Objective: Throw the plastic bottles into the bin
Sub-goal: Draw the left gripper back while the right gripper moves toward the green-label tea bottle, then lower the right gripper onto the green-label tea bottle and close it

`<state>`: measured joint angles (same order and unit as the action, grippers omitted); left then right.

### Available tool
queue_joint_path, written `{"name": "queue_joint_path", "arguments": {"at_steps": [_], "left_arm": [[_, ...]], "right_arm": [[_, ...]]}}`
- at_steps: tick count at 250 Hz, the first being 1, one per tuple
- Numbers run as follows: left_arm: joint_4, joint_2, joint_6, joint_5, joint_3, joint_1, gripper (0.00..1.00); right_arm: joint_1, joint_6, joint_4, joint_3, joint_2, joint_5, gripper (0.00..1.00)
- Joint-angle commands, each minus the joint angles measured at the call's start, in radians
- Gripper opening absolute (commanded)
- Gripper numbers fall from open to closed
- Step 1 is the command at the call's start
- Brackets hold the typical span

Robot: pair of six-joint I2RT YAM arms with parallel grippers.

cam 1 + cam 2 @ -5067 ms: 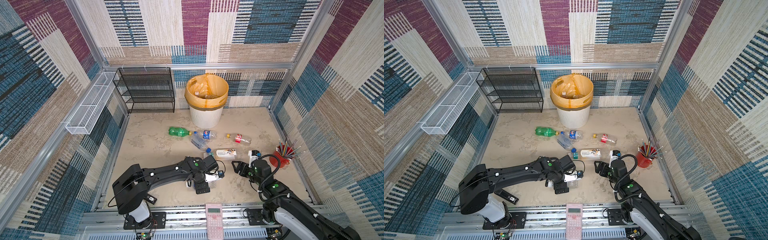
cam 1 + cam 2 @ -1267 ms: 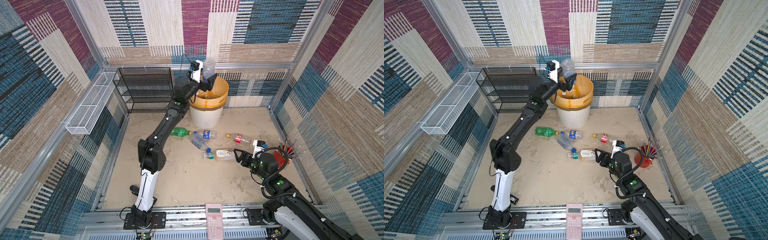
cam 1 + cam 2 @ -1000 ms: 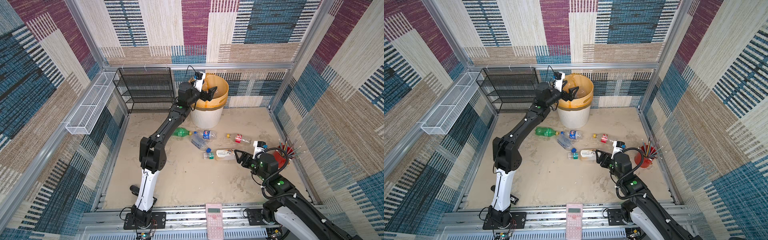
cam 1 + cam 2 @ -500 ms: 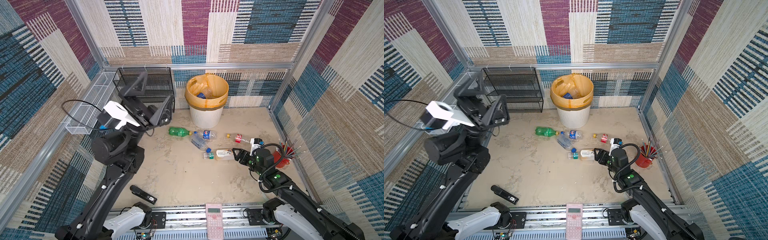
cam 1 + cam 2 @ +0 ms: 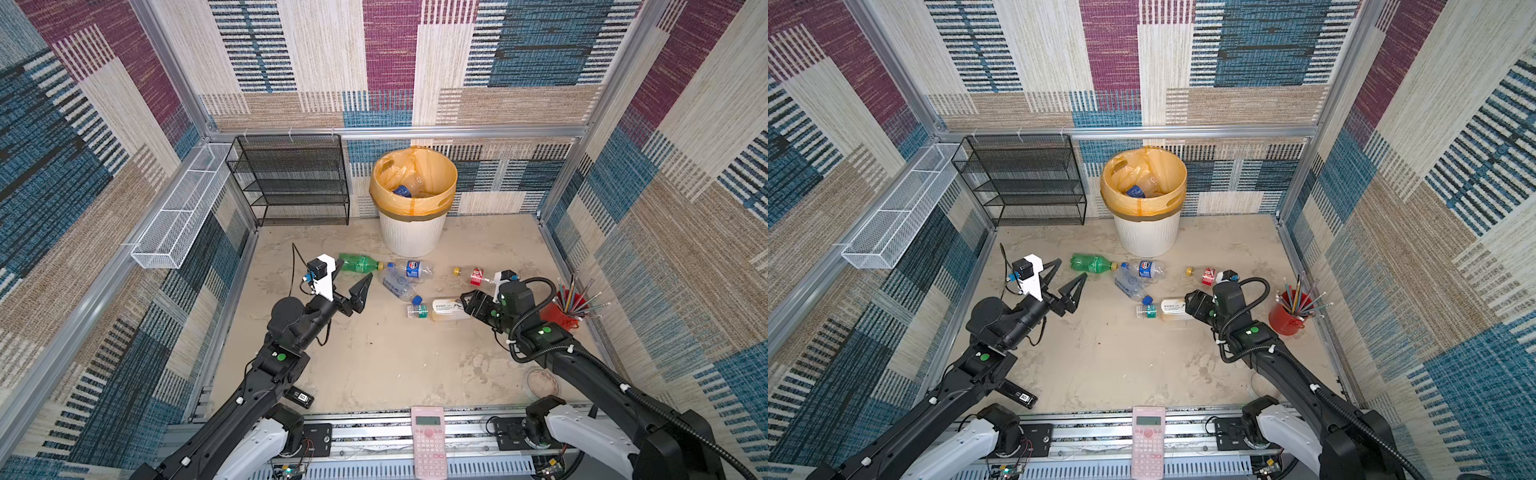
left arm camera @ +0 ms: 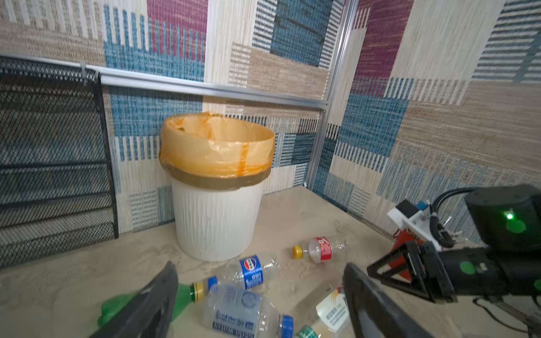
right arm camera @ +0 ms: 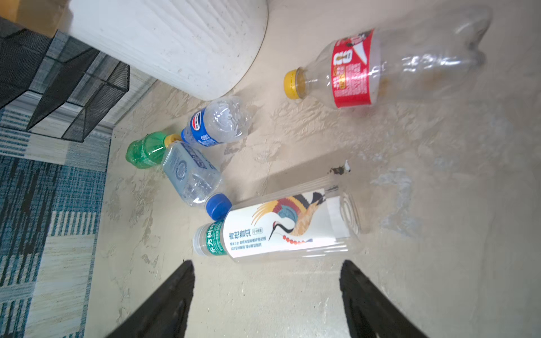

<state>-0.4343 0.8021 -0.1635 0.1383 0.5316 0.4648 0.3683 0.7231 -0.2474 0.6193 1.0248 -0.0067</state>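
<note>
Woven patchwork wall panels [image 5: 390, 45] in blue, plum, cream and tan close the cell on three sides, framed by grey aluminium posts [image 5: 174, 70]. The pale beige, scuffed desk [image 5: 374, 365] carries a round white ribbed bin [image 5: 411, 239] at the back wall, lined with a translucent orange-yellow bag folded over its rim. Inside it lie crumpled clear bottles [image 5: 409, 187], one with a blue label.

Far left of the bin, a long white wire basket [image 5: 174, 216] hangs on the side wall. Just left of the bin stands a black mesh shelf rack [image 5: 291, 178]. A small black device [image 5: 300, 397] lies well in front of the bin and to its left. The left claw [image 5: 1071, 269] hovers front-left of the bin, spread wide and empty.

Just in front of the bin lie a green plastic bottle [image 5: 359, 263], a clear bottle with a round blue label [image 5: 411, 268] and a squarish clear bottle with a blue cap [image 5: 397, 286], crowded together. Further forward lies a clear bottle with a cream label and green neck band [image 5: 442, 309]. A pink calculator [image 5: 429, 440] rests on the front rail.

Front-right of the bin lies a clear bottle with a red label and yellow cap [image 5: 473, 275]. The right claw [image 5: 1188, 306] is released and empty, its tips just short of the cream-labelled bottle. Further right are a clear round lid [image 5: 540, 382] and a red cup of pencils [image 5: 561, 309].
</note>
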Motion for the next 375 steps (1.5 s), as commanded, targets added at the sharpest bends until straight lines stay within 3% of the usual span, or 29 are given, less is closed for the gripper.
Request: {"name": "queue_joint_path", "arguments": {"at_steps": [1, 47, 104, 126, 147, 168, 195, 225, 259, 297, 375], "left_arm": [[0.082, -0.023, -0.059, -0.047, -0.037, 0.0, 0.89], [0.161, -0.053, -0.116, -0.043, -0.074, 0.0, 0.87], [0.221, -0.123, -0.165, -0.085, -0.141, 0.0, 0.85], [0.243, -0.13, -0.173, -0.1, -0.152, 0.0, 0.85], [0.249, -0.126, -0.183, -0.1, -0.157, 0.0, 0.85], [0.236, -0.115, -0.192, -0.094, -0.165, 0.001, 0.85], [0.22, -0.096, -0.2, -0.091, -0.169, 0.0, 0.84], [0.208, -0.084, -0.216, -0.083, -0.167, 0.0, 0.83], [0.21, -0.087, -0.226, -0.073, -0.165, 0.0, 0.82], [0.216, -0.086, -0.233, -0.069, -0.167, 0.0, 0.81], [0.199, -0.086, -0.257, -0.069, -0.189, 0.0, 0.81]], "right_arm": [[-0.024, -0.091, -0.067, 0.071, 0.054, 0.111, 0.81], [-0.063, -0.299, -0.135, 0.24, 0.212, 0.075, 0.8], [-0.055, -0.277, -0.211, 0.319, 0.272, -0.045, 0.79], [-0.035, -0.335, -0.216, 0.321, 0.282, -0.05, 0.79], [0.004, -0.48, -0.186, 0.315, 0.286, -0.061, 0.75], [0.071, -0.724, -0.107, 0.281, 0.248, -0.08, 0.74], [0.098, -0.971, -0.025, 0.249, 0.205, -0.111, 0.8], [0.098, -1.208, -0.059, 0.282, 0.239, -0.166, 0.84], [0.097, -1.396, -0.153, 0.346, 0.299, -0.223, 0.88], [0.102, -1.502, -0.298, 0.451, 0.398, -0.271, 0.87], [0.13, -1.549, -0.391, 0.526, 0.553, -0.159, 0.83]]}}
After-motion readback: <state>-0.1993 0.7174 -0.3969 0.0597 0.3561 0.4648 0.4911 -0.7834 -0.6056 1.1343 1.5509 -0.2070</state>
